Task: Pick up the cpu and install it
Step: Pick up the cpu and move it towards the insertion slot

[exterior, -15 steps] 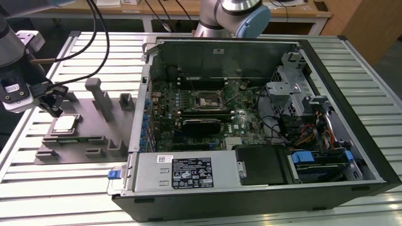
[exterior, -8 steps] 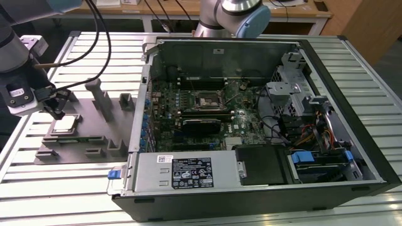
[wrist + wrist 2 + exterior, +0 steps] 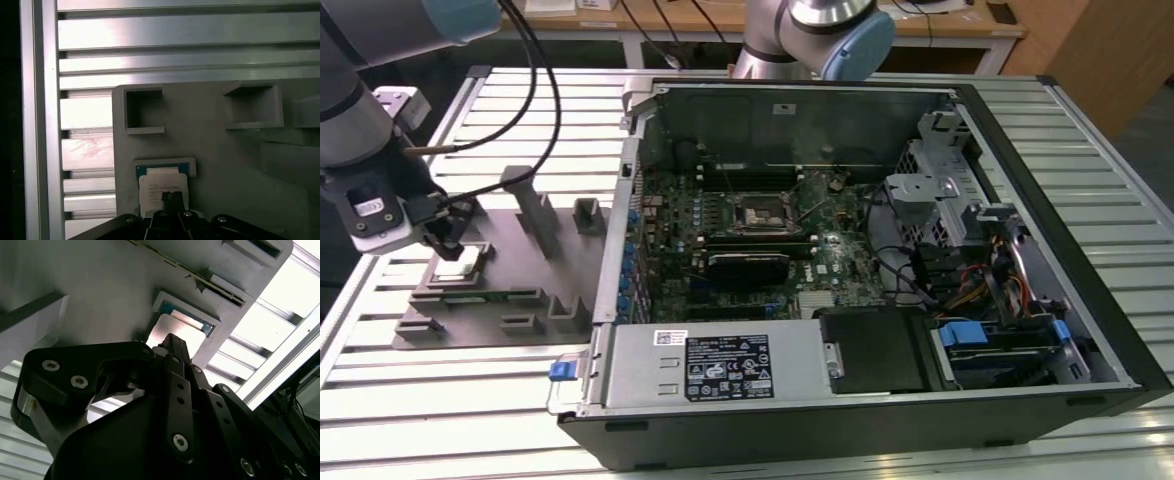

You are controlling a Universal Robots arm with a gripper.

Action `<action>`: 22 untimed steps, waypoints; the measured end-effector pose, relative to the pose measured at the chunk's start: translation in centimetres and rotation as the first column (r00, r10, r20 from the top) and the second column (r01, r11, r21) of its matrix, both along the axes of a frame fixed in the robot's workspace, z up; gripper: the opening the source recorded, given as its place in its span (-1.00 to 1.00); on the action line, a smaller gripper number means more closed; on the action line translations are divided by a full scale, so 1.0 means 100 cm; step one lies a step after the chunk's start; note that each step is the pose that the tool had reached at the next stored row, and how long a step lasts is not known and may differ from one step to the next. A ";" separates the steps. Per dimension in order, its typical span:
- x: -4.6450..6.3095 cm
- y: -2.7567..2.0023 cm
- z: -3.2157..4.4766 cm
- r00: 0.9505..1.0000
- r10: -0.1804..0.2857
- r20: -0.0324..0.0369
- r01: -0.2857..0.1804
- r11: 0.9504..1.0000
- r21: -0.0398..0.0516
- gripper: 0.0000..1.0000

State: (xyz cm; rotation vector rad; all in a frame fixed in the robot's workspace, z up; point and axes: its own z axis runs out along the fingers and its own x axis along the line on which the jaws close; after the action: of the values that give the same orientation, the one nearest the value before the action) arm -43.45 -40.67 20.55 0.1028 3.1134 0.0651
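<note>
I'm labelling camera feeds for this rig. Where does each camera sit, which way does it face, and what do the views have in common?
Exterior view: off the arm, up high, looking down on the table, computer case and grey holder; the arm shows at the exterior view's left.
First wrist view: on the arm, looking down past the gripper onto the cpu.
Second wrist view: on the arm, close behind the gripper, looking along it at the cpu.
Shared: all three show gripper, cpu and holder.
</note>
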 end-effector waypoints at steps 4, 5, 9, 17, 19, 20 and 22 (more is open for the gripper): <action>0.000 -0.0001 -0.0060 1.000 0.003 0.000 -0.003 1.000 -0.002 -0.79; 0.000 -0.0001 -0.0072 1.000 0.003 0.000 -0.003 1.000 -0.002 -0.79; 0.000 0.0000 -0.0076 1.000 0.004 0.000 -0.004 1.000 -0.002 -0.79; 0.000 0.0000 -0.0077 1.000 0.004 0.000 -0.004 1.000 -0.002 -0.54; 0.000 0.0000 -0.0077 1.000 0.004 0.000 -0.004 1.000 -0.002 -0.42; 0.000 0.0000 -0.0077 1.000 0.004 0.000 -0.004 1.000 -0.002 -0.29; 0.000 0.0000 -0.0077 1.000 0.004 0.000 -0.004 1.000 -0.002 -0.18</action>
State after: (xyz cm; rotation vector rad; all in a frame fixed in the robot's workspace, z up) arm -43.44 -40.67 19.78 0.0967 3.1137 0.0623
